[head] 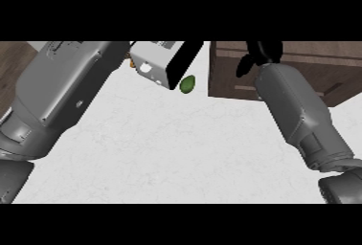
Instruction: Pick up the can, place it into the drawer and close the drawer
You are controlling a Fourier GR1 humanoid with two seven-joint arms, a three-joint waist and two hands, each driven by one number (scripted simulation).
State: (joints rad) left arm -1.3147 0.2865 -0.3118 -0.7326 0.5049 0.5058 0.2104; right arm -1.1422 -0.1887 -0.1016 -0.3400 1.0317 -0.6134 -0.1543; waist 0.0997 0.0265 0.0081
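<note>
— Reaching over the wooden drawer unit (297,62), the right hand (260,53) shows dark fingers at the top edge; clenched or not, I cannot tell.
— And the can?
— Not visible anywhere. Only a green object (188,84) lies beside a white appliance (159,60).
— The left hand?
— Out of view. I'd judge placing or closing underway.

Single head view, steeply down onto white counter (170,148), close; forearms enter from lower edge.
</note>
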